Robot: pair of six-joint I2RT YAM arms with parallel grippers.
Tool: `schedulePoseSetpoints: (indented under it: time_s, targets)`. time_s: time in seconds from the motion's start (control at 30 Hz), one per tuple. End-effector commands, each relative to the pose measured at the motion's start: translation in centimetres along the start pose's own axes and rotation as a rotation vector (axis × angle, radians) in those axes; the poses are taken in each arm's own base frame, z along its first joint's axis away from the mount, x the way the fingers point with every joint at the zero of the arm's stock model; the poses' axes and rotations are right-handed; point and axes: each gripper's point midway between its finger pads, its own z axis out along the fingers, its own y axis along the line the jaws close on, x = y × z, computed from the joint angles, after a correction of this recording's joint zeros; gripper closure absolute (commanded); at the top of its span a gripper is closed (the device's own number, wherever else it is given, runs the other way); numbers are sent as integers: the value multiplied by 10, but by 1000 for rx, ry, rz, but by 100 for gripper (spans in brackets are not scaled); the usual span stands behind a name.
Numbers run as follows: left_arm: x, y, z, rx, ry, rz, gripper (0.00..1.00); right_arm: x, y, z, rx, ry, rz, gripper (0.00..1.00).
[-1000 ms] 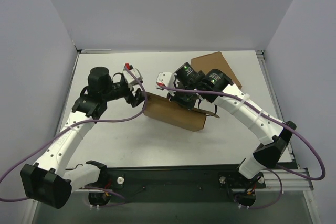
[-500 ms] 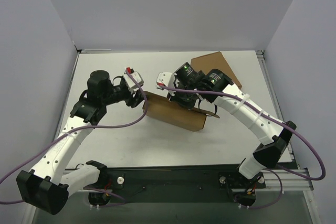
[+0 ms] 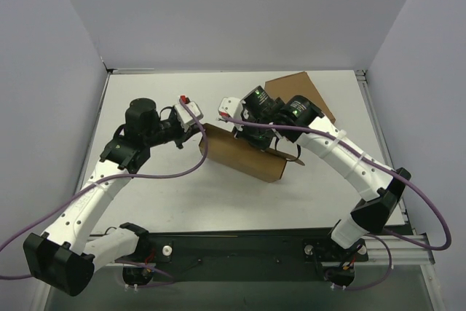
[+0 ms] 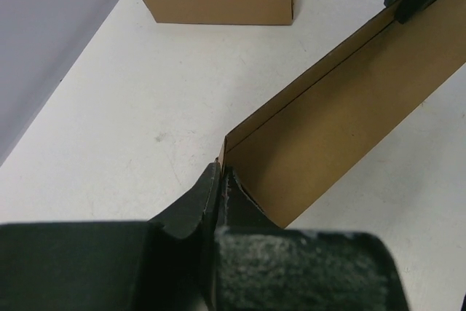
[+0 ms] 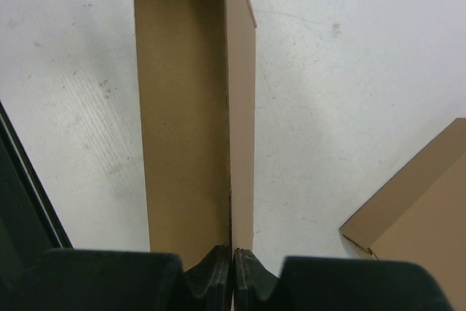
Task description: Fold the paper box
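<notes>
The paper box (image 3: 244,156) sits mid-table: light, thin kraft card, stiff across its panels but bending readily at the creases, so its edges suit a pinch. The right gripper (image 5: 233,254) is loosening around the upright wall. The left gripper (image 4: 220,174) is closed, apparently nipping the 9 o'clock end corner. A folded carton (image 3: 300,89) lies near at 1 o'clock. The table (image 3: 182,194) offers room toward 6 o'clock.
</notes>
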Motion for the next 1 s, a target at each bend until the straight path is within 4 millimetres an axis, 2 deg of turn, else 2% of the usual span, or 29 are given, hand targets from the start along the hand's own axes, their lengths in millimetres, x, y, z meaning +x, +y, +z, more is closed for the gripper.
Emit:
schedulePoseSetpoints:
  time_s: [0.0, 0.03, 0.07, 0.13, 0.17, 0.23, 0.27, 0.33, 0.37, 0.4, 0.43, 0.5, 0.53, 0.63, 0.8, 0.9, 0.97]
  targets:
    - [0, -3, 0, 1, 1, 12, 100, 28, -2, -8, 41, 109, 128, 81]
    - [1, -3, 0, 0, 0, 15, 100, 27, -5, -11, 63, 93, 191, 69]
    - [0, -4, 0, 1, -2, 16, 100, 27, -12, -20, 102, 71, 229, 50]
    - [3, -6, 0, 10, 3, 15, 100, 31, -19, -26, 140, 36, 317, 40]
    - [2, -7, -1, 17, 1, 19, 100, 32, -19, -41, 158, -15, 338, 34]
    - [4, -9, 0, 28, 3, 15, 100, 44, -22, -41, 181, -50, 380, 31]
    - [4, -10, -1, 35, 2, 17, 100, 48, -21, -56, 199, -106, 400, 30]
    - [4, -12, 0, 50, 2, 14, 100, 65, -26, -54, 227, -135, 442, 27]
    - [5, -12, 0, 53, 5, 15, 100, 69, -26, -66, 244, -185, 458, 24]
    - [6, -12, 0, 54, 7, 13, 100, 70, -26, -67, 236, -219, 471, 24]
    - [5, -12, 0, 52, 6, 11, 100, 84, -28, -60, 235, -200, 509, 24]
    - [5, -10, -1, 45, 9, 12, 100, 89, -27, -64, 245, -239, 541, 26]
    - [6, -10, -1, 44, 9, 8, 100, 96, -23, -57, 237, -229, 547, 26]
    - [6, -9, -1, 43, 10, 8, 100, 98, -25, -55, 262, -269, 559, 26]
    - [6, -9, -1, 36, 3, 14, 100, 107, -23, -43, 249, -225, 553, 29]
    - [6, -10, -1, 41, -1, 15, 100, 114, -22, -34, 242, -192, 539, 32]
    - [7, -9, -1, 35, 5, 15, 100, 117, -24, -29, 249, -168, 535, 38]
